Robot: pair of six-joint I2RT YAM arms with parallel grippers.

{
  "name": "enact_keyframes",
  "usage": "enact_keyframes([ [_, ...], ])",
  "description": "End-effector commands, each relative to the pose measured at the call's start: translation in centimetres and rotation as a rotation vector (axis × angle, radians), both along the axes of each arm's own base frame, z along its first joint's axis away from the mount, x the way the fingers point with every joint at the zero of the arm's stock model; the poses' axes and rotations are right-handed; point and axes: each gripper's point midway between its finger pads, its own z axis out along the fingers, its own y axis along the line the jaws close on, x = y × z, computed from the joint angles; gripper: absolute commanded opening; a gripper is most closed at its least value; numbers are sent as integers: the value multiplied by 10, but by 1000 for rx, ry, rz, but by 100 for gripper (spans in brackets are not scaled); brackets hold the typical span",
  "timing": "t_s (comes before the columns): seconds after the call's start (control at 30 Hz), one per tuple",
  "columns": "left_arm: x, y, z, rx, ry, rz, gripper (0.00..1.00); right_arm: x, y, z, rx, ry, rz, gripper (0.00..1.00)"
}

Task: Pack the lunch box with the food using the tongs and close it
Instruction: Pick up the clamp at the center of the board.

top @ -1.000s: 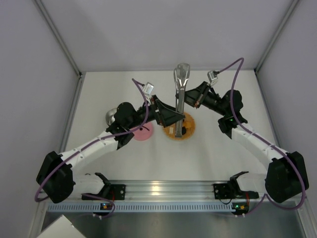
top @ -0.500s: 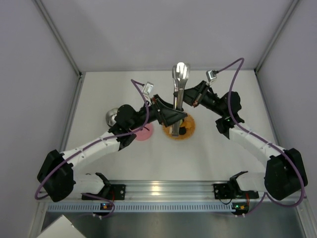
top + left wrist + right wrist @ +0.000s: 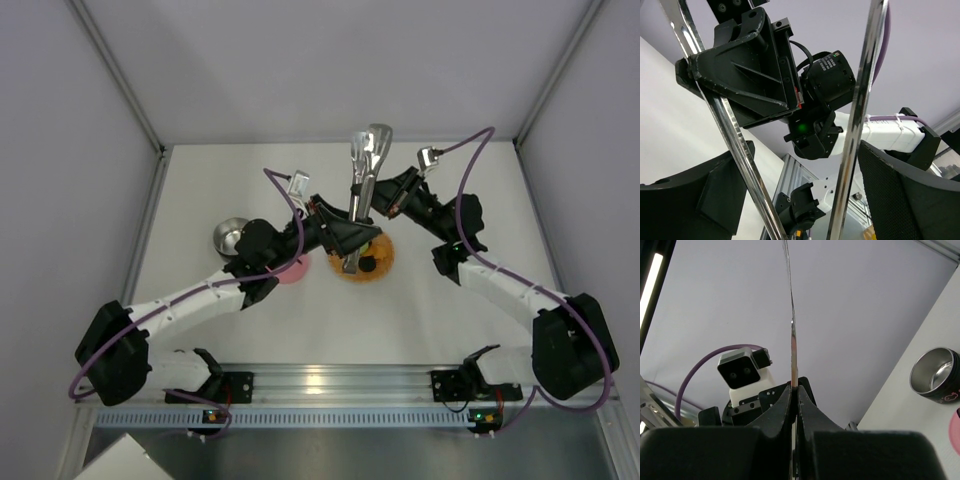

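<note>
The silver tongs point(image 3: 362, 185) stand tilted over the orange plate point(image 3: 380, 262), their wide end up and toward the back. My right gripper point(image 3: 388, 196) is shut on one thin arm of the tongs point(image 3: 793, 340). My left gripper point(image 3: 345, 238) is open, and both tong arms point(image 3: 860, 100) pass between its fingers point(image 3: 905, 200), with a gap showing at the right pad. The steel lunch box point(image 3: 229, 237) stands open at the left, also seen in the right wrist view point(image 3: 935, 372). Its pink lid point(image 3: 292, 270) lies partly under my left arm. A dark piece of food point(image 3: 369, 264) lies on the plate.
Grey walls close in the white table point(image 3: 200, 180) at the back and both sides. An aluminium rail point(image 3: 340, 385) with both arm bases runs along the near edge. Purple cables point(image 3: 470, 135) loop above each wrist.
My left arm has shifted right and uncovered more of the lunch box. Its fingers have drawn in a little around the tong arms. The tongs' upper end has tipped to the right.
</note>
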Motion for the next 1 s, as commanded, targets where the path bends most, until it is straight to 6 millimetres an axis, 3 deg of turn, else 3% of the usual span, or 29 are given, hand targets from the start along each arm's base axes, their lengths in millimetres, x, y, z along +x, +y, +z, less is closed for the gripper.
enact_keyframes([
  [0.0,-12,5,25,-76,-97,-2,86,-6,-3,23,63,-96,-30,0],
  [0.3,-13,9,25,-82,-113,18,79,-6,2,11,66,-70,-29,0],
  [0.53,-18,10,30,-93,-126,16,66,-13,6,8,89,-76,-17,0],
  [0.97,-27,14,39,-74,-164,29,60,-15,-1,-2,63,-72,-60,0],
])
